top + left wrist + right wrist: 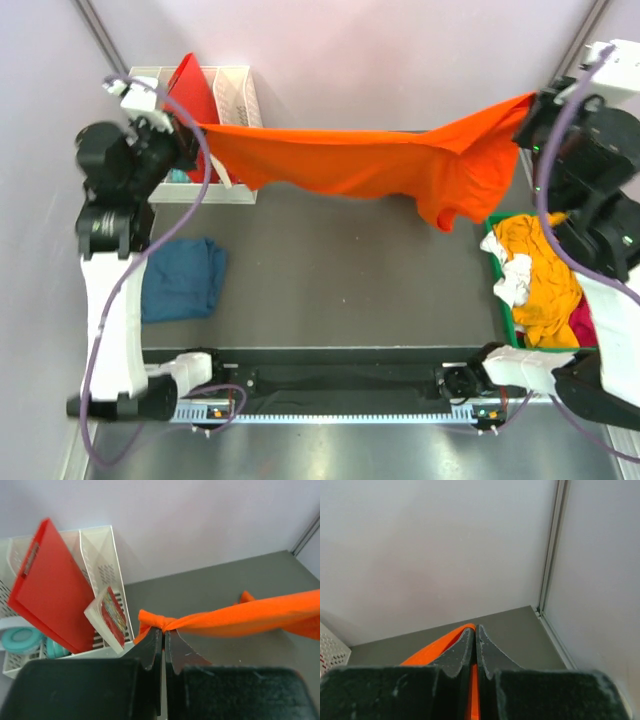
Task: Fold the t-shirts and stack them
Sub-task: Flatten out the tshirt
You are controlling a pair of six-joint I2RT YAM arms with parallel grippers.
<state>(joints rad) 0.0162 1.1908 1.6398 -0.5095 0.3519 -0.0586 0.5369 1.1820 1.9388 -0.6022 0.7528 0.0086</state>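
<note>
1. Orange t-shirt: held in the air, stretched across the far part of the surface, its right end hanging in a loose fold. Left jaws closed on 1 bunched edge, right jaws closed on the other end.
2. Handling note: I would keep both arms level and the cloth taut, then lower it flat onto the bare middle of the surface. Slack would probably leave creases.
3. Teal t-shirt: folded on the surface beside the left arm, well below the orange one.
4. Pile of yellow, white and pink shirts: in a green bin, right side.
5. White rack with red board: just behind the left jaws, a likely snag.
</note>
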